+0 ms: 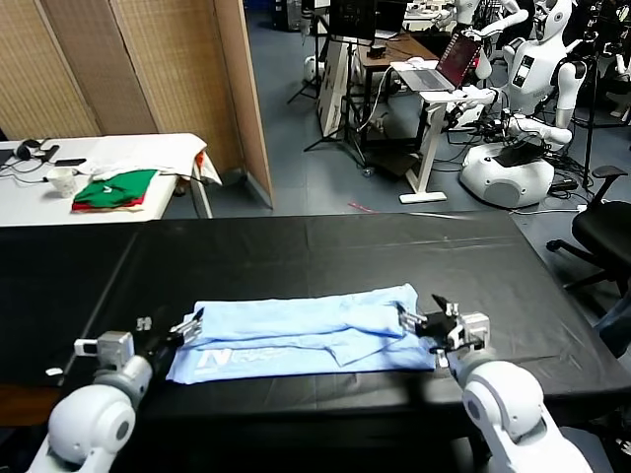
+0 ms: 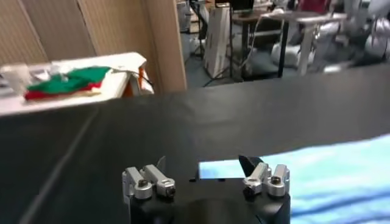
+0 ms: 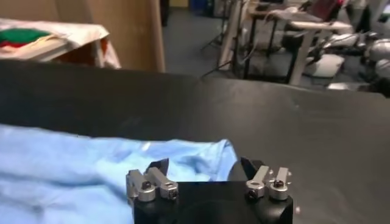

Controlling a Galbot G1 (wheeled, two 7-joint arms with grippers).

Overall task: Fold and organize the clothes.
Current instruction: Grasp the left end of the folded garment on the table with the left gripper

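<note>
The clothes, a pale blue T-shirt [image 1: 306, 330], lie folded into a long flat band across the black table [image 1: 296, 251], with white lettering [image 1: 215, 359] showing near its left end. My left gripper [image 1: 189, 326] is open at the shirt's left end, holding nothing. In the left wrist view the gripper [image 2: 206, 165] has a corner of the T-shirt [image 2: 317, 167] lying just beyond its spread fingers. At the shirt's right end my right gripper [image 1: 416, 322] is open and empty. The right wrist view shows that gripper [image 3: 204, 168] over the edge of the T-shirt [image 3: 91, 164].
A white table [image 1: 59, 192] at the back left holds folded green-and-red garments [image 1: 116, 189], a cup and headphones. Wooden panels stand behind it. Beyond the black table are desks, a laptop, white robots and a black chair [image 1: 606, 232] at the right.
</note>
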